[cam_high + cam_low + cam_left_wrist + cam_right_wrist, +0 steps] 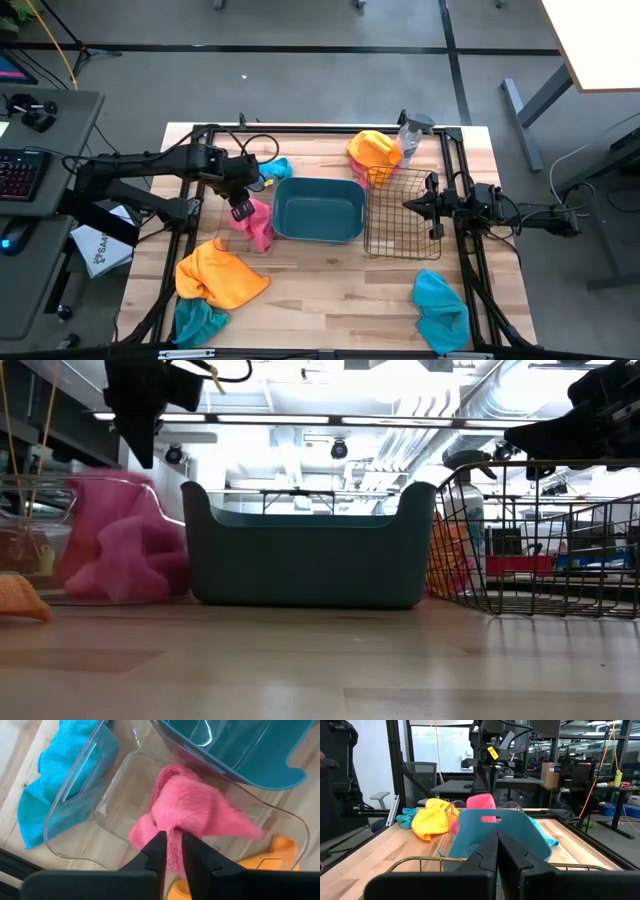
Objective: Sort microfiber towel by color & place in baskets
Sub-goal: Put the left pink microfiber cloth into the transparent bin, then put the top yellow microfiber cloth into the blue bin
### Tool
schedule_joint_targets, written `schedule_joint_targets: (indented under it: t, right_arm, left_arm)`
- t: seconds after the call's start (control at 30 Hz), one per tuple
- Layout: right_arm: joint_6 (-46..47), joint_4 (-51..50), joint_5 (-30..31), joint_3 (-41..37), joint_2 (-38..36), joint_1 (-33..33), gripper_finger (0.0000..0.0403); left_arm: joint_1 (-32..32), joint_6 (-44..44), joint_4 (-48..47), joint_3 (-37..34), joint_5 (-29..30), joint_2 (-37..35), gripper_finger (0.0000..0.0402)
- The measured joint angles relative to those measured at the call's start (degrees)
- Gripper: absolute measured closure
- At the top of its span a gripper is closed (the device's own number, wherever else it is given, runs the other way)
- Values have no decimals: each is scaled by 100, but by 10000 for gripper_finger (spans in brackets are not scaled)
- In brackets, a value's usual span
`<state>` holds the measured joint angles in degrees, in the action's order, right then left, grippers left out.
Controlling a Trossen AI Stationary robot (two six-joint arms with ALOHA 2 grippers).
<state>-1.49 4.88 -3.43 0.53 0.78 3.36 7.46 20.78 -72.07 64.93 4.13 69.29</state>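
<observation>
Pink towel [192,817]: soft, light, limp; lies in the clear box [75,825] just left of the teal tub [318,208].
Left end effector [172,851]: opening, letting the pink towel go.
Right end effector [408,205]: clenched, empty, over the wire basket [400,240].
Grip point: any bunched fold.

Grey floor [330,70], white desk [600,40], ceiling lights [400,380].

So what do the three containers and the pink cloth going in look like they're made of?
Clear box: transparent glossy plastic; the wood shows through its walls. Teal tub: opaque moulded plastic, smooth with a slight sheen. Wire basket: thin metal-looking mesh, open grid. Pink towel: soft fuzzy fabric, likely microfiber, matte nap, just released by the left gripper into the clear box.
</observation>
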Motion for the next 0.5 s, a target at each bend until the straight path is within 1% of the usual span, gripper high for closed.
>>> schedule_joint_targets:
  t: [0.17,0.23,0.37,0.5]
  right_arm:
    - [2,-1,0,-1,0,0,402]
    - [0,0,-2,0,2,0,402]
    - [2,-1,-2,-1,0,0,402]
    - [0,0,-2,-1,2,0,402]
  left_arm:
    - [-4,13,25,-8,-92,-46,295]
    - [-4,55,207,-73,-192,-102,277]
    - [-2,223,1019,-427,-476,-271,252]
    - [-2,360,2065,-686,-657,-333,243]
